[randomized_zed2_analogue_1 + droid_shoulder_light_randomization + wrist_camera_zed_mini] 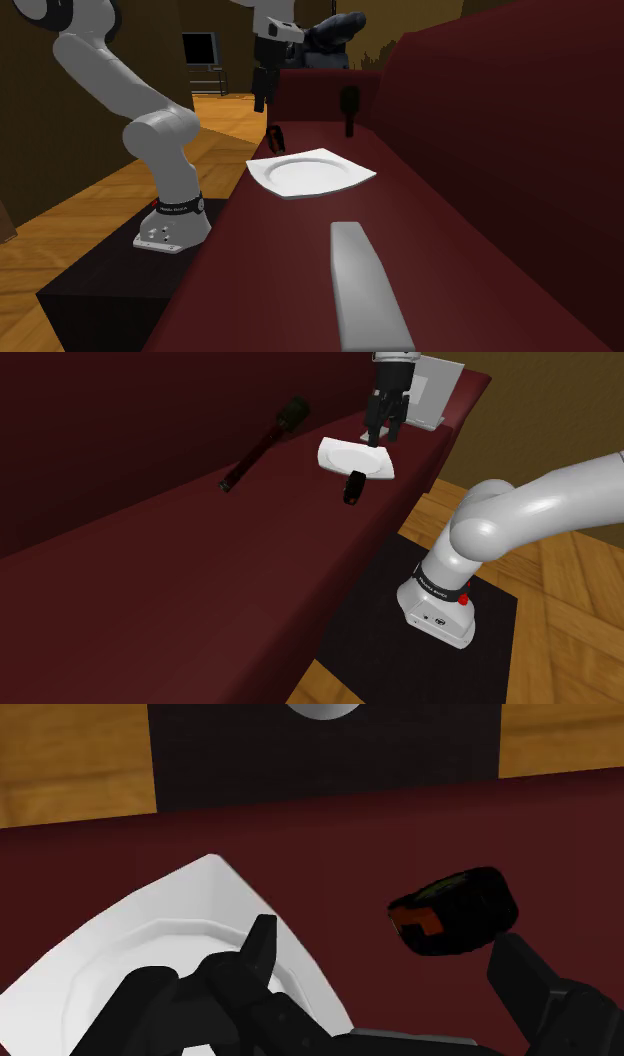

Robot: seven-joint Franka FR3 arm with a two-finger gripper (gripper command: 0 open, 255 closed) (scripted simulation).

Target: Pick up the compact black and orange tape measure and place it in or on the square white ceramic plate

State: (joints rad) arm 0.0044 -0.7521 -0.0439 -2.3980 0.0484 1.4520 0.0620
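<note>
The tape measure (455, 911) is a small black puck with an orange patch, standing on edge on the dark red seat just off one corner of the square white plate (150, 944). In the shoulder view the tape measure (353, 489) sits near the seat's front edge, beside the plate (355, 457). My gripper (385, 432) hangs above the plate's far side, open and holding nothing. In the wrist view one finger (260, 949) is over the plate and the other finger (530, 974) is close to the tape measure. From the second exterior view, the gripper (262, 100) is above the tape measure (275, 138) and the plate (310, 172).
A long black torch-like object (265, 442) tilts up off the seat, clear of the dark red backrest. A grey slab (365, 285) lies on the seat in the second exterior view's foreground. The seat's front edge drops to a black mat (400, 612) and wood floor.
</note>
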